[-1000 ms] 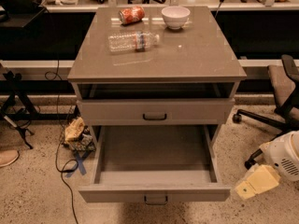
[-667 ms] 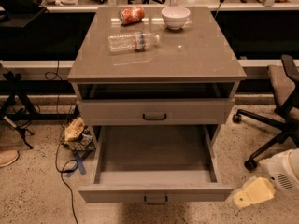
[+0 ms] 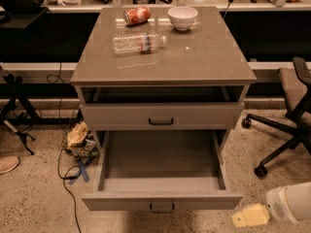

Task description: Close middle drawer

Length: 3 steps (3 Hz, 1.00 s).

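Cabinet point(image 3: 97, 76) dead centre of the frame, grey-taupe, and there is only the one camera view to call. On its top surface point(image 3: 204, 57) sit three things. One is an orange can point(image 3: 137, 15) lying on its side at the back. One is a white bowl point(image 3: 182, 17) upright just to the right of it. One is a clear plastic bottle point(image 3: 138, 42) lying flat in front of the can.

Below the top, two drawer fronts show, each with one small dark bar handle. The top drawer point(image 3: 194, 116) sits back in the cabinet, a dark gap above its front, with its handle point(image 3: 161, 121) at centre. Under it the middle drawer point(image 3: 160, 174) is pulled far out toward the bottom of the frame. The box is bare inside and its handle point(image 3: 162, 208) is down at the lower centre edge.

In the lower right corner is the pincer point(image 3: 250, 215), a pale yellow piece on the white arm housing point(image 3: 291, 203). It is low, just off the right end of the middle drawer's front, not touching it and with nothing in its hold. Whether it is open or closed, I cannot tell.

On the floor there is one black office chair point(image 3: 279, 130) at the right edge. There is also one heap of clutter point(image 3: 80, 140) at the cabinet's left foot, one dark cable point(image 3: 65, 178) and one shoe point(image 3: 7, 163) at far left.
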### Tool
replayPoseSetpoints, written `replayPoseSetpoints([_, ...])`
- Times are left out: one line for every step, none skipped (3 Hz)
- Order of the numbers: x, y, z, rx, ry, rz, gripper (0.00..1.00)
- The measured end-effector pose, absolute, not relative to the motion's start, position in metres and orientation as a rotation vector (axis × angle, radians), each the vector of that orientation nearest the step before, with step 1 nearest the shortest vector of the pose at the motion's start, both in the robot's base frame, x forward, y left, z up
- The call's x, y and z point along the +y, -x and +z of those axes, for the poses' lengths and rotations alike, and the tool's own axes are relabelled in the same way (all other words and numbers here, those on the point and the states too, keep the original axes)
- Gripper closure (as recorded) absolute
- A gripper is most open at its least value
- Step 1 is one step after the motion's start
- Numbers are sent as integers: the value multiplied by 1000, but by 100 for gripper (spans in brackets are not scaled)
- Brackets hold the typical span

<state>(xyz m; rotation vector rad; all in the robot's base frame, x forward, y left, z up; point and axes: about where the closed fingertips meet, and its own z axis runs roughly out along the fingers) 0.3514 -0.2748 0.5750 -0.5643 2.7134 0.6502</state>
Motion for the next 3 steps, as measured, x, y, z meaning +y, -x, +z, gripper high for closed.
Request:
replayPoseSetpoints([-272,-345,539,2749,502,698,0])
replayPoseSetpoints([-264,-338,500,2791,468,724,19])
replayPoseSetpoints([-257,-344,463,2774,439,765,42])
